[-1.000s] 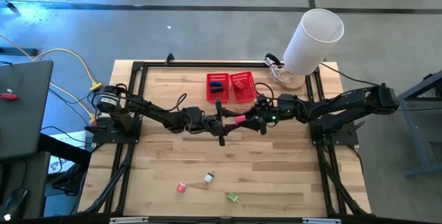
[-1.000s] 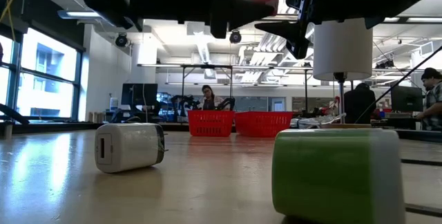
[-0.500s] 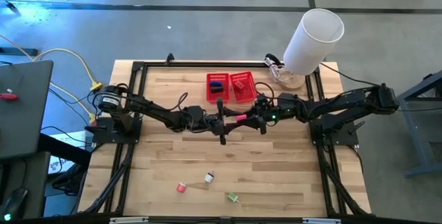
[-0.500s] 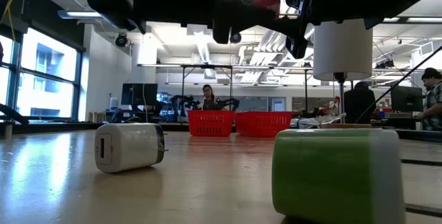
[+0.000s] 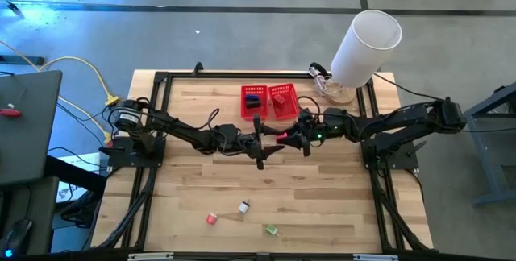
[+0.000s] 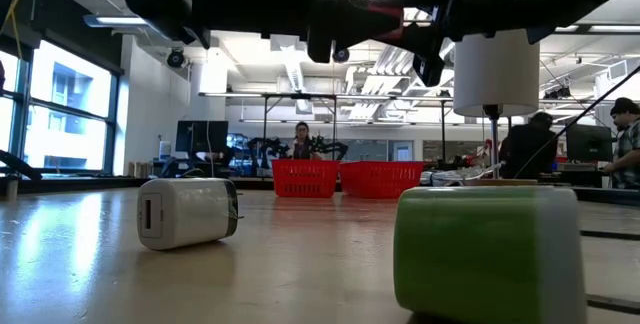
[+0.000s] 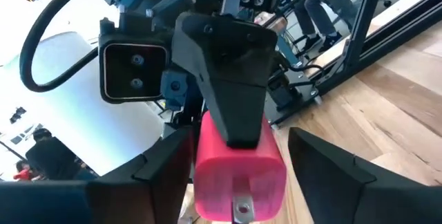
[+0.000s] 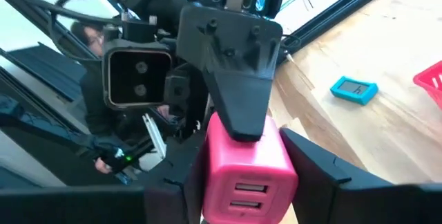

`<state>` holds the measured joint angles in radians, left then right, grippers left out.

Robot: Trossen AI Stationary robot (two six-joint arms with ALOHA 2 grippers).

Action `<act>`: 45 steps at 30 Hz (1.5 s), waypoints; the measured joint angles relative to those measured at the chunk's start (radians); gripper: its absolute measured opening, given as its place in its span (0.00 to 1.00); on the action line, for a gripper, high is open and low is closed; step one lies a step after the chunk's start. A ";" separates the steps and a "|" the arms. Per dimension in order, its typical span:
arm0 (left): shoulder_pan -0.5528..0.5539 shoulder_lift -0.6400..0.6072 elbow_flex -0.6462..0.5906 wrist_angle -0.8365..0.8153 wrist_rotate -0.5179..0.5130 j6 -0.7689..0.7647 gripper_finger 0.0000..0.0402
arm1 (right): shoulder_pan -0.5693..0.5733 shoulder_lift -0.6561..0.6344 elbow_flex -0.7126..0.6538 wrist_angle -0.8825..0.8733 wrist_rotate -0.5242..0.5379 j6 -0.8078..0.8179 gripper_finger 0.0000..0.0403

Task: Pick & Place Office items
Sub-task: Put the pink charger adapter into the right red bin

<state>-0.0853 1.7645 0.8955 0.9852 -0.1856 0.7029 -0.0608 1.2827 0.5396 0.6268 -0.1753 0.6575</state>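
Note:
A pink charger block (image 5: 282, 134) hangs in the air over the table's middle, between both grippers. My left gripper (image 7: 238, 133) comes from the table's left and my right gripper (image 8: 242, 135) from the right, the right one shut on the block and the left one opening. Its prong end faces the left wrist camera and its socket end the right one. A whitish block (image 6: 188, 212), a green one (image 6: 488, 249) and a red-white one (image 5: 212, 218) lie near the near edge. A teal item (image 8: 353, 89) lies on the wood. A dark rectangle (image 5: 253, 98) and a red block (image 5: 280, 97) lie in the baskets. My left gripper has the pink block's prong end (image 7: 207, 182) between its two fingers, one on each side, level from the table's left. The block is lifted clear of the table. My right gripper is rolled on its side and holds the socket end (image 8: 276, 175). One finger (image 7: 235, 99) lies on the near side of the block and the other on the far side. It comes level from the table's right.
Two red mesh baskets (image 5: 253, 109) (image 5: 284, 109) stand side by side at the far edge, just behind the grippers. A big white cylinder (image 5: 367, 43) leans over the far right corner. People show in the room beyond. Bare wood lies between the grippers and the near items.
The two grippers have drawn a little closer together over the table's middle. Less of the pink block shows between them from above than a second ago. The items near the near edge have not moved.

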 joint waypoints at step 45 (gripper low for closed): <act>-0.004 -0.019 -0.001 -0.198 -0.048 -0.599 0.60 | -0.376 0.129 0.235 -0.625 0.439 -0.425 0.36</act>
<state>-0.0891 1.7454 0.8945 0.7872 -0.2340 0.1036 -0.4371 1.4112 0.7750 0.0020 0.2638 0.2325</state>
